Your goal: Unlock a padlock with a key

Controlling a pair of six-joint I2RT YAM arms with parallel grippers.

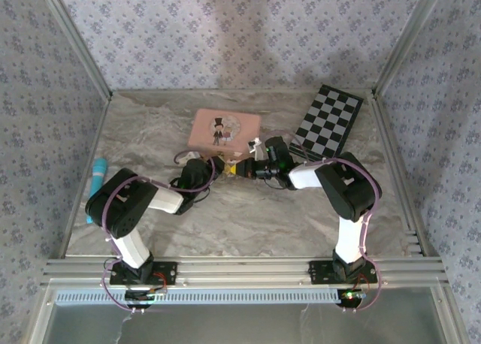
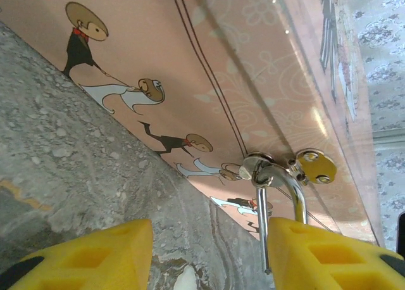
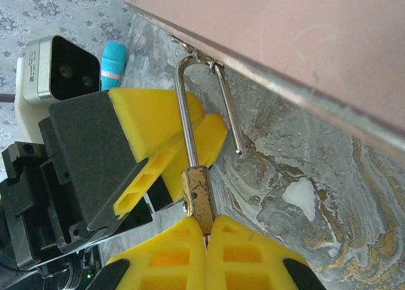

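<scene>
The padlock (image 3: 199,192) is a small brass body with a silvery shackle (image 3: 183,113) sprung open, its free leg hanging loose. The shackle (image 2: 297,195) is hooked through a metal hasp ring (image 2: 256,163) on the front of the pink picture box (image 2: 209,62). My right gripper (image 3: 205,233) is shut right under the padlock's body. The key is almost hidden there: a thin pale sliver shows in the seam between the pads. My left gripper (image 2: 209,252) is open, and the shackle's free leg stands just inside its right finger (image 2: 329,252). From above, both grippers (image 1: 218,166) (image 1: 252,167) meet in front of the box (image 1: 224,128).
A folded chequered board (image 1: 328,120) lies at the back right. A light blue cylinder (image 1: 98,175) lies at the left edge of the marble table (image 1: 248,224). Patterned walls and metal rails close the table in on three sides.
</scene>
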